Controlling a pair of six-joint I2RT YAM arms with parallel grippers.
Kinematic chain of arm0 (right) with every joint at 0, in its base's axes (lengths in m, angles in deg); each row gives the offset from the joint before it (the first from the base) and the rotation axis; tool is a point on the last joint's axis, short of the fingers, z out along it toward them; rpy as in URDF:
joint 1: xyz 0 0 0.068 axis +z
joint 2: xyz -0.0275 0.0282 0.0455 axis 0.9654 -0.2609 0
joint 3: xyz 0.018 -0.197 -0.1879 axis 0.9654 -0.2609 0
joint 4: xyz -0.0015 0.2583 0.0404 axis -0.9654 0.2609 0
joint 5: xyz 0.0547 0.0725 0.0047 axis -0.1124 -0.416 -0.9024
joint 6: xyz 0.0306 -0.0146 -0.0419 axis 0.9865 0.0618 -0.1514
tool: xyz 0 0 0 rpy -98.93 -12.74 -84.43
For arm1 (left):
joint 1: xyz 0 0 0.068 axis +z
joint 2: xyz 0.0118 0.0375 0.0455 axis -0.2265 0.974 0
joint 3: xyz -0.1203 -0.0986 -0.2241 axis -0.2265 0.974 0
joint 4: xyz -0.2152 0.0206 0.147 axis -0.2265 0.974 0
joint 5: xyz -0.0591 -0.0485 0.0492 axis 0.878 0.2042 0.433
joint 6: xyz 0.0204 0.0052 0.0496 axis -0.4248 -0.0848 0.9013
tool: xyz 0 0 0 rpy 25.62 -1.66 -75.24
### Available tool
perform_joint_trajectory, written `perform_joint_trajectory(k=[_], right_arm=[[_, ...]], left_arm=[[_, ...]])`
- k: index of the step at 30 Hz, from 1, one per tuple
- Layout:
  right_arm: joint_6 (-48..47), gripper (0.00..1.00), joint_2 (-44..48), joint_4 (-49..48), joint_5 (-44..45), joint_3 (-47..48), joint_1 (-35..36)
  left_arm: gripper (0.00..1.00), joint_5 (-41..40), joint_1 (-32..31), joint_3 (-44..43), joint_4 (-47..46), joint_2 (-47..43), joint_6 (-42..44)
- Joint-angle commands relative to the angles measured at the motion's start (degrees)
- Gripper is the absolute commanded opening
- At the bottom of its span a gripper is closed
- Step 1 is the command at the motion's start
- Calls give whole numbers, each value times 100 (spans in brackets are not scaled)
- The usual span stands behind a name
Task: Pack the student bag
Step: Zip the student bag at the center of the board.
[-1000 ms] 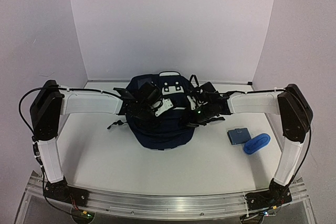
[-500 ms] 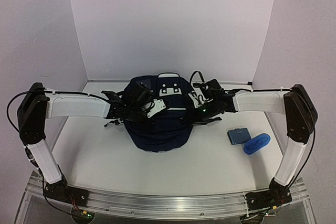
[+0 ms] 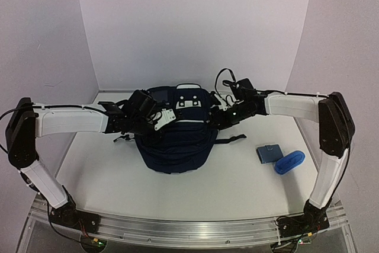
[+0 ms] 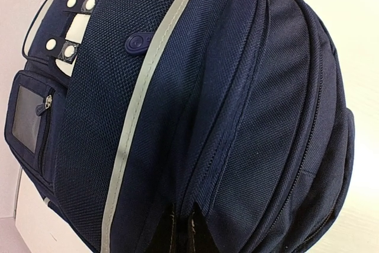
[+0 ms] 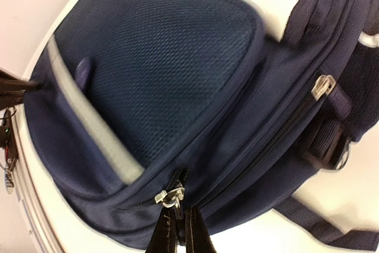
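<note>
The student bag [image 3: 177, 143], a navy backpack with a white buckle patch [image 3: 189, 102], lies mid-table between both arms. My left gripper [image 3: 161, 119] is at the bag's left upper side, shut on a fold of its fabric beside a zipper seam [image 4: 180, 220]. My right gripper [image 3: 217, 117] is at the bag's right side, shut on the metal zipper pull [image 5: 170, 197] of a side zipper. In the right wrist view the dark fingertips [image 5: 198, 238] pinch the pull tab just below the slider. A grey reflective stripe [image 4: 139, 87] runs over the bag's mesh front.
A small blue pouch [image 3: 269, 153] and a bright blue oblong object [image 3: 290, 162] lie on the white table to the right of the bag. A loose dark strap [image 3: 231, 140] trails from the bag's right side. Lilac walls close in the back and sides.
The left gripper has moved left, away from the right one, drawing the bag with it. The left gripper has closed on the fabric. The left arm's elbow has swung outward to the left.
</note>
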Motion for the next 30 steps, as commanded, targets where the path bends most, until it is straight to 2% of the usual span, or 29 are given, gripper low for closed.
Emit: perform_joint_trajectory(k=[1, 5, 9, 17, 21, 23, 27, 30], right_arm=[[-25, 0, -405, 70, 1094, 616, -620], [-116, 0, -502, 52, 595, 649, -612], [-471, 0, -272, 74, 55, 197, -487], [-689, 0, 820, 153, -137, -1118, 510], [-497, 0, 1038, 97, -203, -1337, 1049], [-299, 0, 1059, -44, -238, -1364, 1237], [-297, 0, 817, -121, 445, -1014, 1246], [-451, 0, 629, -101, 908, -668, 689]], left_arm=[[0, -389, 321, 303, 1306, -576, 41], [0, -215, 322, 380, 1585, -695, 173], [0, -154, 321, 474, 1814, -825, 234], [0, -403, 346, 584, 1733, -905, -74], [0, -999, 543, 677, 1365, -878, -500], [0, -773, 692, 537, 1397, -865, -735], [0, -291, 726, 511, 1502, -883, -706], [0, -299, 731, 772, 1478, -1029, -514]])
